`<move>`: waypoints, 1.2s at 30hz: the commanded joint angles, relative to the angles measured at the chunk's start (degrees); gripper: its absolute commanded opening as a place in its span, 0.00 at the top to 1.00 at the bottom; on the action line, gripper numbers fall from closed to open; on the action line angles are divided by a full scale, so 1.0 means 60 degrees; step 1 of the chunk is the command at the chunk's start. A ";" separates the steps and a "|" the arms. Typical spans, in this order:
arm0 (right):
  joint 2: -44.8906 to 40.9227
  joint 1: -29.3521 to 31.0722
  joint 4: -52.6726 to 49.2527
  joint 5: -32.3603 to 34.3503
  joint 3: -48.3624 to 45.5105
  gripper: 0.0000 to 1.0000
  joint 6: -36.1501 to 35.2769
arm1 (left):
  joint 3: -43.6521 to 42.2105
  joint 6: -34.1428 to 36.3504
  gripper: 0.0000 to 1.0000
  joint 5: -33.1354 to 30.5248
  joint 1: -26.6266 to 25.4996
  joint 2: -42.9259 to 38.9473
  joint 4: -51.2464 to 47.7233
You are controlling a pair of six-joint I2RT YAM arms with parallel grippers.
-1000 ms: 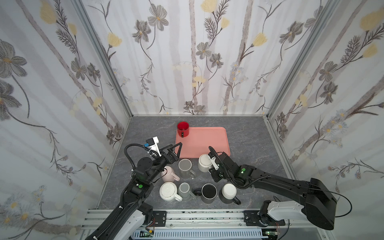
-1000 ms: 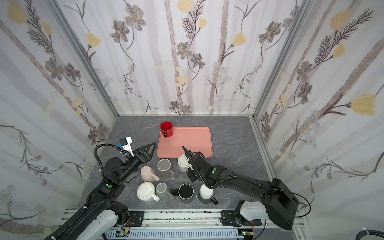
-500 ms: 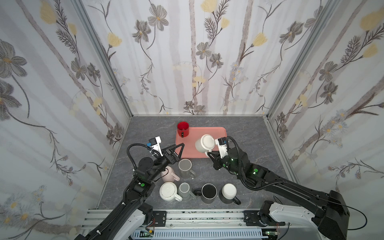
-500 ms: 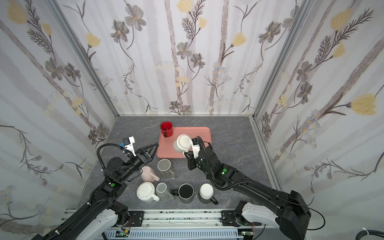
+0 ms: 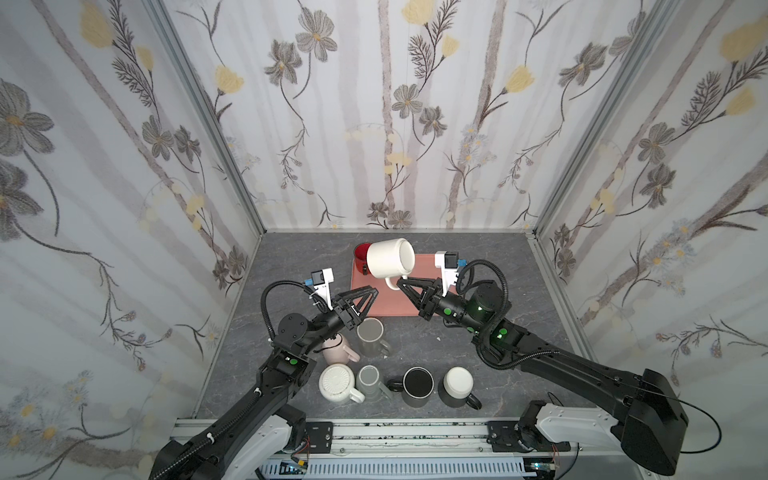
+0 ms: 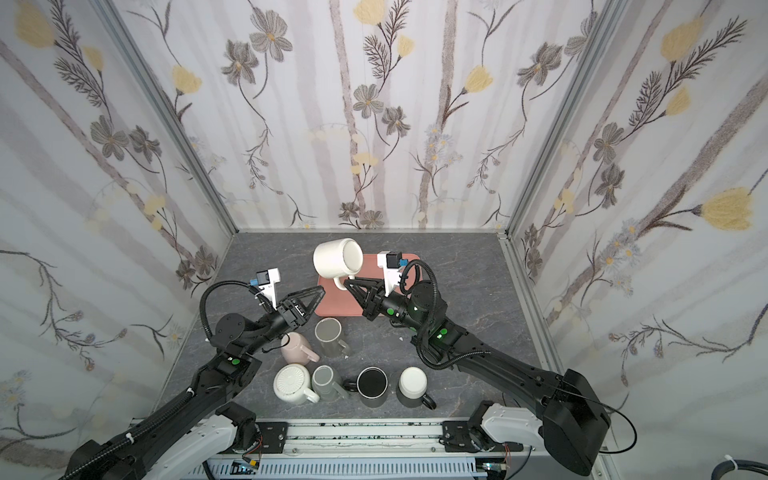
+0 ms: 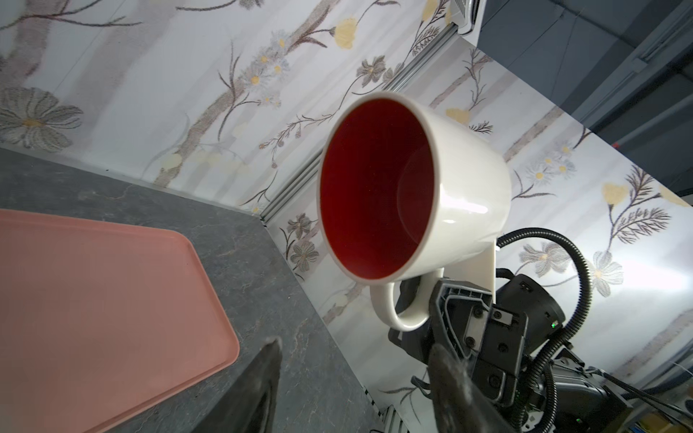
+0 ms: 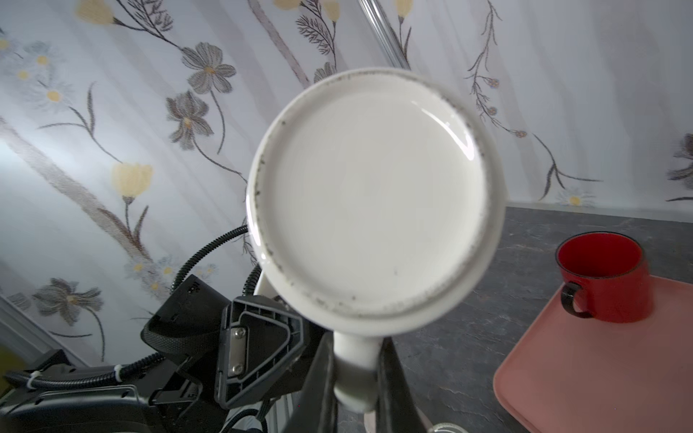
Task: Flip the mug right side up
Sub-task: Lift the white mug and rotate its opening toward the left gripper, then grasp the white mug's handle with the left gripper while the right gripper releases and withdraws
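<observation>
Now the white mug point(image 5: 390, 257) hangs higher above the pink tray point(image 5: 397, 306) than a moment ago.
Tipped sideways, its handle is clamped in the right gripper point(image 5: 401, 283); the left gripper point(image 5: 372, 293), jaws apart, hovers by the tray's near left corner.

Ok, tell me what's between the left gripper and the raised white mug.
Only open air: in the left wrist view nothing stands between the left gripper and the white mug; the pink tray lies lower, on the table.
</observation>
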 commanded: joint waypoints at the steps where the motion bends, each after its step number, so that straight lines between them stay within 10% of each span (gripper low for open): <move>1: 0.0196 0.0041 0.2497 -0.0798 -0.0002 1.00 0.0996 | 0.0067 -0.0242 0.49 0.0248 -0.0108 0.0031 0.1619; 27: 0.1276 0.0497 0.3641 -0.1179 0.0053 1.00 0.1945 | 0.0265 0.0045 1.00 -0.0608 -0.0603 0.0040 0.1571; 33: 0.0403 0.0476 0.2087 -0.0174 -0.0258 0.41 0.1158 | 0.1152 0.1111 1.00 -0.1389 -0.0701 -0.0137 -0.0972; 36: -0.0413 0.0448 0.0966 0.0933 -0.0797 0.30 0.0551 | 0.1791 0.1789 1.00 -0.1925 -0.0736 -0.0001 -0.2568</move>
